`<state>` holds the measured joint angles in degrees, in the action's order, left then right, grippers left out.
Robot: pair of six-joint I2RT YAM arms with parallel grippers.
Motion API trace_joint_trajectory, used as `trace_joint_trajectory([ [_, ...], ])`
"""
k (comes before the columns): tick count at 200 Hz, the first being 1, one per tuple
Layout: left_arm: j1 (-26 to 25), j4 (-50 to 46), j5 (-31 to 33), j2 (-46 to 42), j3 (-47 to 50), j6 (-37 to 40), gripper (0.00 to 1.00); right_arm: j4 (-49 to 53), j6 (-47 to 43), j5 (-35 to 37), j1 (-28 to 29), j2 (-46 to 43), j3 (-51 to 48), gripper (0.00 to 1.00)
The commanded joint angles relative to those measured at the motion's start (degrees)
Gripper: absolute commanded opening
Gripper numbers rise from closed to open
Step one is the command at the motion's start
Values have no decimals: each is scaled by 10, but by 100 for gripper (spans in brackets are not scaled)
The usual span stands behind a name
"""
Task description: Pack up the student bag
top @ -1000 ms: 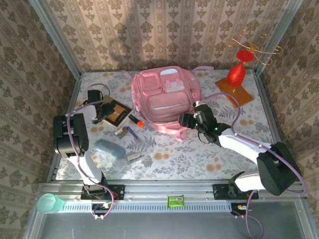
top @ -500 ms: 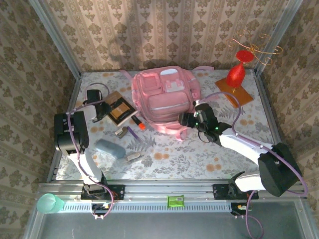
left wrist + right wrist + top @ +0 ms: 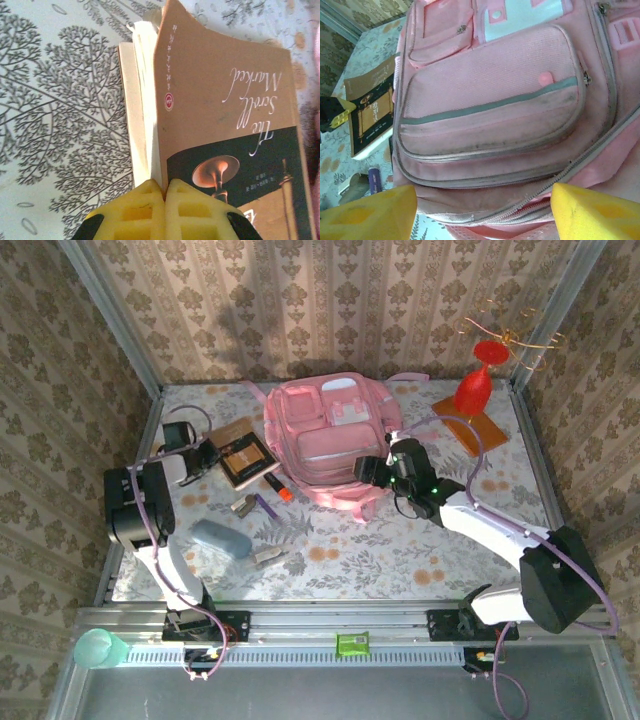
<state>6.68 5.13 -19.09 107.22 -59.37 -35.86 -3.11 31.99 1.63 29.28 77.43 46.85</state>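
Note:
The student bag [image 3: 330,440] is a big pink backpack lying flat at the back middle of the table, front pockets up [image 3: 495,100]. A brown and black book [image 3: 245,458] lies just left of it, its cover reading "The Scroll Marked" [image 3: 225,115]. My left gripper [image 3: 208,458] is shut on the book's near edge, and its yellow fingers [image 3: 145,210] pinch the cover, which is bent up off the pages. My right gripper [image 3: 365,472] hovers open at the bag's lower right edge. Its fingers stand wide apart [image 3: 484,192] over a partly open zip.
A red lipstick-like tube [image 3: 276,486], a purple pen [image 3: 268,505], a grey-blue case [image 3: 221,537] and small metal pieces [image 3: 268,556] lie left of centre. A red stand with gold wire [image 3: 475,390] occupies the back right. Patterned walls close in the table.
My left gripper has shut on the book, which has shifted back and right toward the bag. My right gripper has edged slightly closer to the bag and stayed open.

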Motion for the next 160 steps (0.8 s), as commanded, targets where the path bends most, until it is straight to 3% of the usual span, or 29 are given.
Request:
trace_joint_trajectory([
  [1, 15, 77, -108, -41, 20, -42, 0, 15, -17, -24, 8, 13, 34, 72],
  [27, 36, 146, -171, -70, 44, -85, 0, 1, -33, -78, 34, 62, 82, 72],
  [54, 53, 179, -207, -109, 67, -107, 0, 21, -37, -76, 61, 115, 137, 72],
  [111, 57, 217, -234, -197, 99, -125, 0, 20, -21, -109, 67, 169, 191, 72],
  [160, 35, 242, -245, -228, 79, -150, 0, 54, -11, -201, 63, 230, 282, 75],
])
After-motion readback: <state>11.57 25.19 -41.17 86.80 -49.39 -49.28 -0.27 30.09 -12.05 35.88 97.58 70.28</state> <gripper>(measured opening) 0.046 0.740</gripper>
